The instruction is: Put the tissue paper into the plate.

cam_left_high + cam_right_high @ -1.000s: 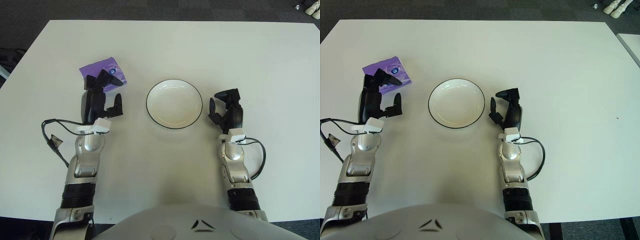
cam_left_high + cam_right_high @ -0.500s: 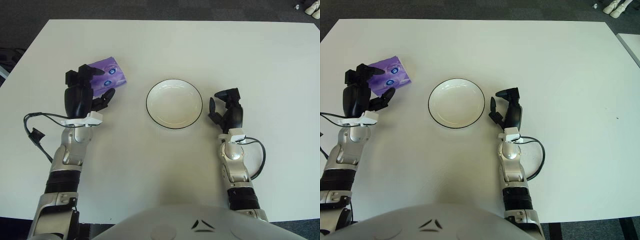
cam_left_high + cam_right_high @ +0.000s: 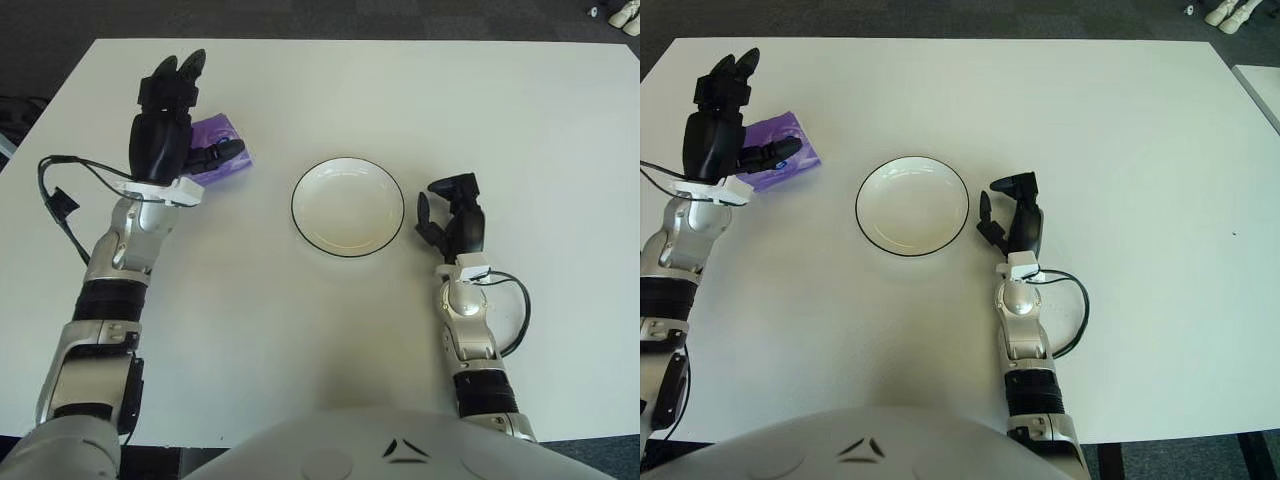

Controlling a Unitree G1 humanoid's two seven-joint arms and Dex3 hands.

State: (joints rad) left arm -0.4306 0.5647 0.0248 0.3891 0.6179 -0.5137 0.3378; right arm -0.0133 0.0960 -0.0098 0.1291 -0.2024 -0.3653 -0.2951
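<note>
The purple tissue pack [image 3: 224,134] lies flat on the white table, to the left of the plate, and is partly hidden by my left hand. My left hand [image 3: 190,118] hovers right over the pack's left part. Its fingers are spread and point away from me, and its thumb [image 3: 222,152] reaches across the pack's near edge. It holds nothing. The white plate with a dark rim [image 3: 348,207] stands empty at the table's middle. My right hand [image 3: 452,215] is parked just right of the plate, fingers relaxed and empty.
A black cable [image 3: 58,198] loops out from my left wrist over the table's left part. The white table [image 3: 420,100] reaches far behind the plate, and its left edge [image 3: 50,105] runs close to my left hand.
My left hand has moved away from me and up over the tissue pack, and its fingers have spread. The pack, the plate and my right hand have not moved.
</note>
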